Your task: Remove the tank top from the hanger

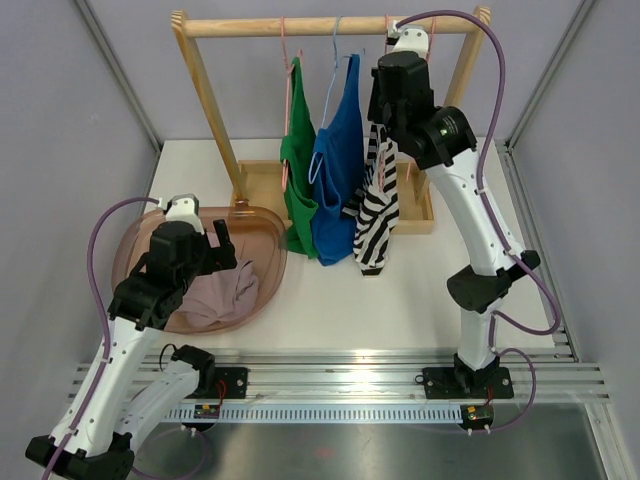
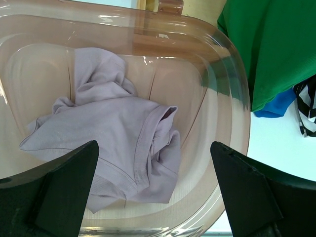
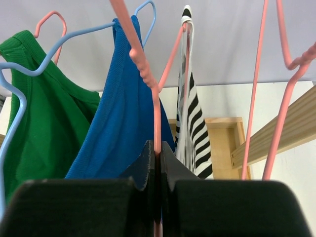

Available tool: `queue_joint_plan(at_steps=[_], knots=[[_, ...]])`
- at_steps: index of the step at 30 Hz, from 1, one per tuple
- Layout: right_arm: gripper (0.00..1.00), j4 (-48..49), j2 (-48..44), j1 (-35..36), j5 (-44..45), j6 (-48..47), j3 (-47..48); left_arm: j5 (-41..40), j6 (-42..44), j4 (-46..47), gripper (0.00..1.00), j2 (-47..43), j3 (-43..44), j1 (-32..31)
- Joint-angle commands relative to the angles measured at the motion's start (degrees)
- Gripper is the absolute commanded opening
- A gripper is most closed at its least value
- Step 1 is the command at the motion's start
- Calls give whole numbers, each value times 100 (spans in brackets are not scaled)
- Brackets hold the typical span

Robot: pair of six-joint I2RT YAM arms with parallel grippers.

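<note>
A black-and-white striped tank top (image 1: 378, 205) hangs from a pink hanger (image 3: 148, 74) at the right of the wooden rack (image 1: 330, 26). My right gripper (image 1: 383, 118) is up by the rail. In the right wrist view it (image 3: 158, 158) is shut on the pink hanger's wire, with the striped top (image 3: 195, 133) hanging just right of it by one strap. My left gripper (image 1: 215, 245) is open and empty over the basin; its fingers (image 2: 59, 187) frame a crumpled lilac garment (image 2: 113, 128).
A blue tank top (image 1: 338, 170) and a green one (image 1: 298, 170) hang left of the striped one, the blue one on a light-blue hanger (image 3: 29, 71). More pink hangers (image 3: 269, 98) hang to the right. The translucent pink basin (image 1: 135, 240) sits front left. The rack's wooden base (image 1: 415, 215) is behind.
</note>
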Motion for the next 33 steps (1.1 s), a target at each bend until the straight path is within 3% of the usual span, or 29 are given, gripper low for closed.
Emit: queue_joint_plan(at_steps=[1,15,18,22,28,33], knots=[[0,215,-421,24,156,-144,26,169,96,282,99,-32,-1,22],[0,567,-1185,33,-854,-294,-26,617,123,387,99,-331,122,22],[0,558,-1571,24,-1205,-30,-482,916,70,405,99,-392,350,-5],[0,812,-2397,24,-1933,295,-1841,1276,-149,615,99,-410,841,-162],[0,1102,-3847,24,-2725,568,-3617,1382,-405,1239,99,-94,1413,-926],[0,1103,-5007,24,-3587,752,-4499,795,-221,2108,99,380,1730,-2261]])
